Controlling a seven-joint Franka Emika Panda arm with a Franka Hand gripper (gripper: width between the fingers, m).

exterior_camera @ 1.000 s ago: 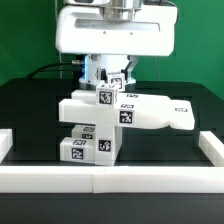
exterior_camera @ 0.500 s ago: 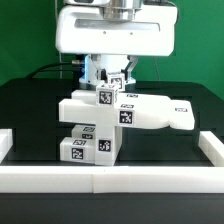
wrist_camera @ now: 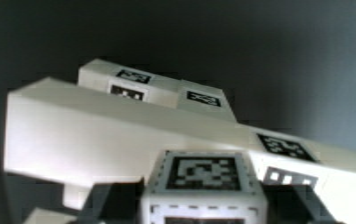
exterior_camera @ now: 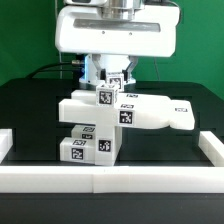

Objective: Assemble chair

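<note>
The partly built chair [exterior_camera: 140,111] stands in the middle of the black table: a wide white tagged slab lies across a stack of tagged blocks [exterior_camera: 90,146]. My gripper [exterior_camera: 113,84] comes straight down onto it and is shut on a small upright tagged white post [exterior_camera: 106,96] at the slab's top. In the wrist view the post [wrist_camera: 203,180] sits between my dark fingers [wrist_camera: 109,203], and the slab [wrist_camera: 104,125] with several tags spreads beyond it. The post's lower end is hidden.
A long low white border rail [exterior_camera: 110,178] runs along the table's front, with side rails running back at the exterior view's left [exterior_camera: 5,146] and right [exterior_camera: 212,148]. The chair stands just behind the front rail.
</note>
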